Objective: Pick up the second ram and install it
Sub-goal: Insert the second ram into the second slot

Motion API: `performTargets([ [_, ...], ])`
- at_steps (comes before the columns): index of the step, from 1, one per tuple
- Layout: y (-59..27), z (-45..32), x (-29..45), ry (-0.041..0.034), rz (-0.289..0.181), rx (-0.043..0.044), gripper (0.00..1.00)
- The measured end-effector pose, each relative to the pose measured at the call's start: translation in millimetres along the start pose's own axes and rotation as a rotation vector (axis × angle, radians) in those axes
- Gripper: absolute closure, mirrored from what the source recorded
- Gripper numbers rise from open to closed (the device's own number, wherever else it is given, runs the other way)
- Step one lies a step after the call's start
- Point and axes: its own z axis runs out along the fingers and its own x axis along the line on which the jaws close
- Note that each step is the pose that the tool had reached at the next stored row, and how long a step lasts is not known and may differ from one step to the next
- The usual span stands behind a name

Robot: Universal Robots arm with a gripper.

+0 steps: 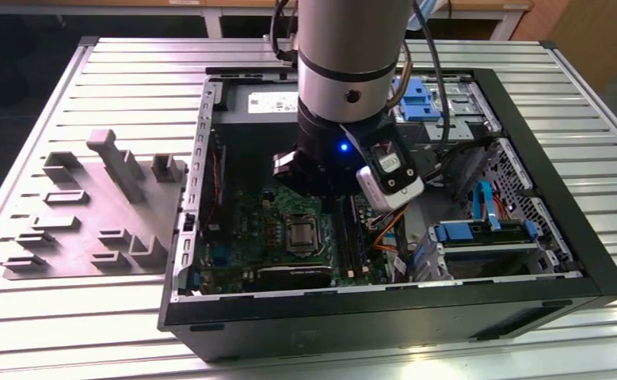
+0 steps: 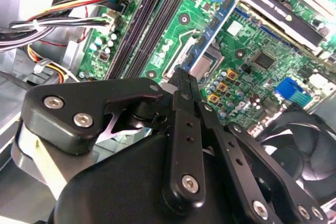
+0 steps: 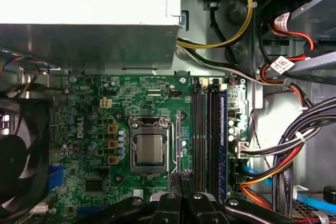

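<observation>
Fingers of the black metal gripper [image 2: 182,80] are pinched shut on the second ram [image 2: 214,27], a long thin blue-green chip stick. It hangs over the big green square circuit board [image 3: 89,129], by the silver chip socket [image 3: 149,148]. In the exterior view the grey arm [image 1: 351,47] stands mid-frame inside the open black computer case [image 1: 393,324].

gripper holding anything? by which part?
Yes: the gripper has the long thin blue-green ram stick, jaws shut on its edge nearest the wrist; where along its length is hidden.
</observation>
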Motion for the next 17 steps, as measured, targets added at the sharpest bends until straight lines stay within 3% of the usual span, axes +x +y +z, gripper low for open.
performTargets([
  [17,8.8,5.7,-5.6,-0.0003,-0.038,-0.0007,0.89],
])
